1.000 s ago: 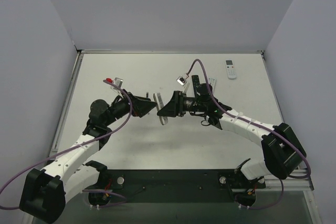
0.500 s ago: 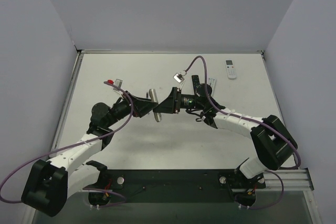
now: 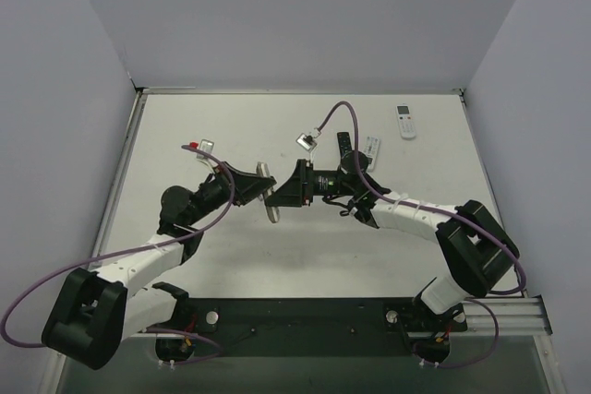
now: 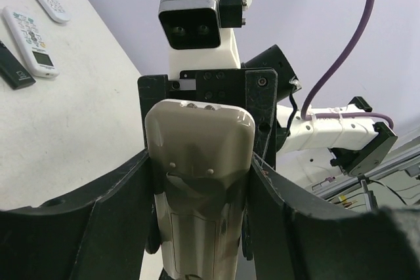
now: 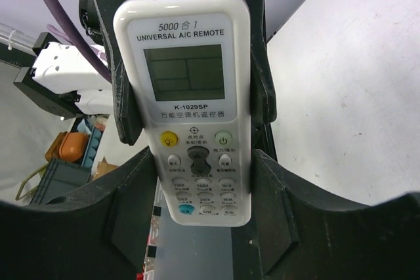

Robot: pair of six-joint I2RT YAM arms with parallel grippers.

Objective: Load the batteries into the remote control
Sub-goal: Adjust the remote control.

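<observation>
The remote control (image 3: 269,193) hangs in the air over the table's middle, held between both arms. My right gripper (image 5: 203,157) is shut on its lower half, and its white face (image 5: 187,83) with screen and buttons is turned to the right wrist camera. My left gripper (image 4: 200,162) comes in from the other side. Its fingers (image 4: 121,208) press on both long edges, and the grey-tan back (image 4: 200,136) shows its battery cover outline. In the top view the left gripper (image 3: 259,188) and right gripper (image 3: 283,194) meet at the remote. The batteries are out of view.
A white remote (image 3: 405,121) lies at the back right of the table. A slim black remote (image 3: 343,147) and another white remote (image 3: 371,148) lie behind the right arm. The left wrist view shows these spare remotes (image 4: 27,40) on the table at upper left.
My left gripper stayed almost in place and closed from wide open onto the remote. The right gripper kept its grip and drifted slightly left.
</observation>
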